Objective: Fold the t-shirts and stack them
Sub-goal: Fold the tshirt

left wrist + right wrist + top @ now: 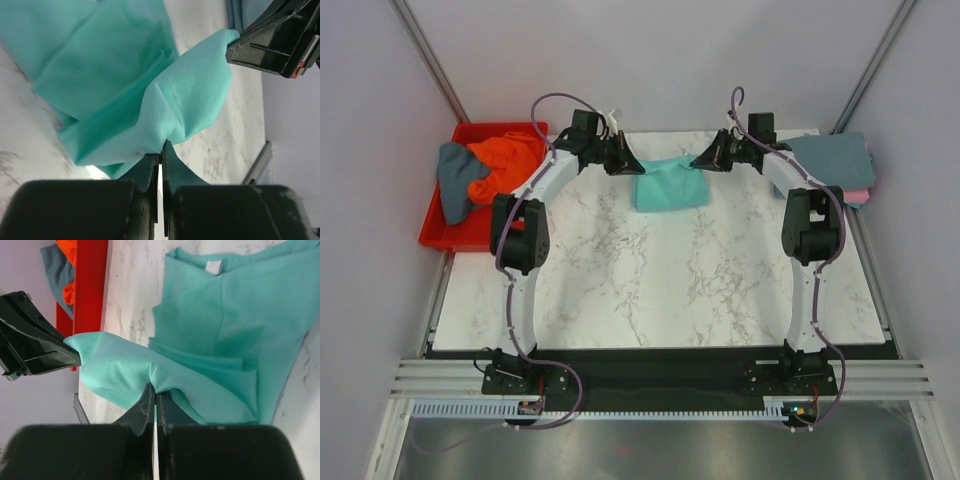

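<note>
At the far middle of the marble table (650, 290), the teal t-shirt (670, 186) is laid partly folded, and its far edge is held at both ends. The left gripper (623, 160) is clamped on the fabric at the left corner and the right gripper (705, 160) on the right corner. The strip between them is drawn up off the layers beneath.

The cloth is judged light, thin and wholly limp: it will sag wherever it is unsupported, and stacked layers may slide apart when carried. Hold is best taken at the corners of a folded edge, as here, so that the span is kept taut. How many layers are caught in each pinch cannot be told for certain.

A plain turquoise knit with a fine weave is seen, doubled over with soft creases, and a white neck label (215, 266) is exposed at the collar. An orange t-shirt (505, 160) is left heaped in the red bin (438, 238), and a folded grey-blue t-shirt (830, 160) is set at the right.
</note>
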Robot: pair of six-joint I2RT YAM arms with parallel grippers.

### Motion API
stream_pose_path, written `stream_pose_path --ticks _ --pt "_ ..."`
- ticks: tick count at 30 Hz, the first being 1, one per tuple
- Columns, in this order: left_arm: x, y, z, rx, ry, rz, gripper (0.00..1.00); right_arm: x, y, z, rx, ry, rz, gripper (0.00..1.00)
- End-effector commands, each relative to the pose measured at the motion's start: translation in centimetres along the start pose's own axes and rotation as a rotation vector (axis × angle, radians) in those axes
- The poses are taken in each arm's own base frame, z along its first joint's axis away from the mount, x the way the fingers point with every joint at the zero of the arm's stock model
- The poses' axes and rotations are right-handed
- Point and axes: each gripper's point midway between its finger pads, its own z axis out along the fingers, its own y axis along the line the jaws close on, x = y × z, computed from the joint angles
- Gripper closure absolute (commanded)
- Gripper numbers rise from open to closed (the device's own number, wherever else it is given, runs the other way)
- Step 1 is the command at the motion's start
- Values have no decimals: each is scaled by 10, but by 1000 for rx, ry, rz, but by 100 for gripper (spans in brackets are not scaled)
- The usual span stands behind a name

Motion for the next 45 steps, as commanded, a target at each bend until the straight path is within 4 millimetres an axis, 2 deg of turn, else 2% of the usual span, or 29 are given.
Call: stream_pose_path --ticks 1,2,3,4,5,7,8,10,12,17,20,22,24,26,27,28,29,30,31,32,33,34,35,36,37,39,40,42,45 --pt "-24 42 30 -80 -58 112 98 -32 -6 27 -39 -71 -49 100" --pt "-39 39 33 -79 -95 146 98 -30 -20 39 -38 -65 -44 100" --pt "-44 46 37 -99 -112 163 98 -32 -20 46 -44 -70 -59 100" --pt "-49 53 41 -113 -122 183 98 -46 -14 49 -51 -104 -94 100" --pt "-54 59 48 -127 -138 198 98 -45 -23 57 -50 -106 -88 100" --pt "-61 72 51 -165 -163 225 98 -61 -22 61 -56 -151 -115 100" --pt "-69 79 53 -189 -189 237 98 -61 -30 65 -46 -156 -112 100" --pt "-77 83 54 -209 -214 270 98 -69 -30 67 -51 -177 -134 100" --pt "-89 80 53 -210 -249 302 98 -72 -35 67 -43 -187 -139 100" --pt "-113 61 44 -191 -321 351 98 -87 -24 58 -48 -225 -186 100" --pt "-128 57 41 -195 -377 378 98 -96 -28 55 -34 -252 -191 100" --pt "-139 65 44 -231 -426 402 80 -101 -32 55 -16 -273 -204 100" --pt "-146 72 48 -263 -458 429 52 -101 -46 59 12 -278 -220 100" --pt "-154 78 53 -296 -492 491 20 -105 -56 64 42 -298 -234 82" --pt "-158 79 51 -309 -505 523 13 -112 -53 62 47 -315 -260 60" --pt "-167 73 46 -315 -536 540 9 -118 -53 60 66 -333 -296 52" --pt "-176 68 37 -342 -568 547 2 -124 -47 56 76 -350 -324 44" --pt "-182 62 28 -356 -588 549 1 -131 -39 50 83 -364 -347 36" --pt "-181 63 23 -373 -578 534 1 -140 -25 40 81 -384 -388 35" --pt "-186 46 8 -368 -595 532 1 -144 -19 33 82 -394 -403 34" --pt "-183 43 5 -365 -586 515 1 -143 -18 29 90 -389 -396 33" --pt "-174 48 6 -370 -553 493 1 -149 -5 18 87 -404 -408 33" --pt "-164 50 5 -369 -513 465 1 -147 -4 14 92 -397 -399 33" --pt "-159 43 0 -349 -501 429 1 -135 -13 16 110 -361 -369 33" --pt "-142 53 5 -345 -445 387 1 -131 -4 11 96 -348 -368 33" --pt "-115 48 8 -257 -349 290 1 -108 -15 15 86 -281 -313 34" --pt "-98 56 11 -230 -295 240 2 -103 -10 12 70 -268 -299 35" --pt "-77 39 11 -108 -220 175 3 -79 -12 18 14 -203 -232 35" --pt "-42 43 20 -37 -116 96 3 -54 -14 27 -71 -144 -113 36"
